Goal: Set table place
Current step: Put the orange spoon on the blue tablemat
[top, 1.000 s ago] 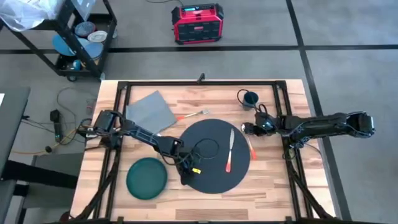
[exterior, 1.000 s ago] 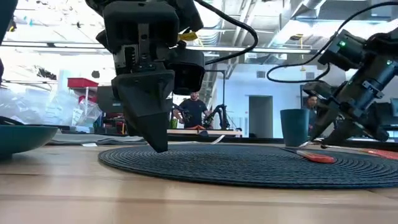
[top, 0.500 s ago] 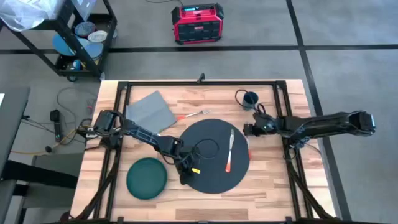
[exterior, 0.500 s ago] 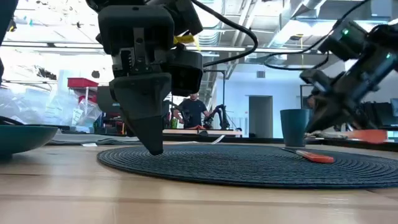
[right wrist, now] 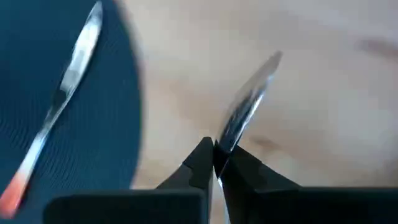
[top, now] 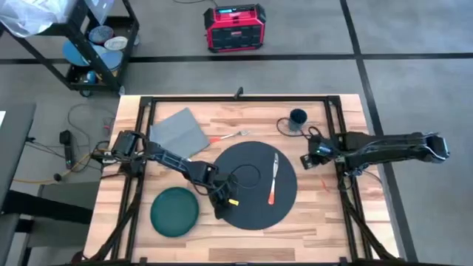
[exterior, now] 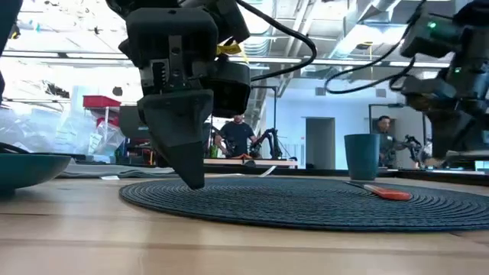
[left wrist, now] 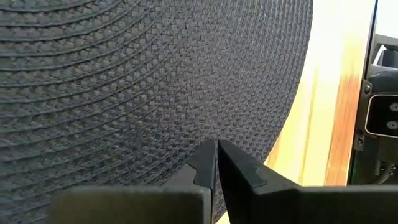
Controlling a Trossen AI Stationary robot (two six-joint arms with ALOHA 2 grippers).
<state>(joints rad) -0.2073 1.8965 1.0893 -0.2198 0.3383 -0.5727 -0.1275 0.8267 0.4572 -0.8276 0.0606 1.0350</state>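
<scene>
Jaws of the left gripper (top: 220,212) are shut on nothing near the rim of the place (top: 247,196), a thin, floppy woven mat best dragged flat across the table (top: 222,125), while the right gripper (top: 304,162) is clamping a knife (right wrist: 249,106).

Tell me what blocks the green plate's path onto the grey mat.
The left gripper, shut, stands at the mat's edge nearest the plate. An orange-handled utensil lies farther on it. The right gripper, shut on a silver utensil, is beyond.
</scene>
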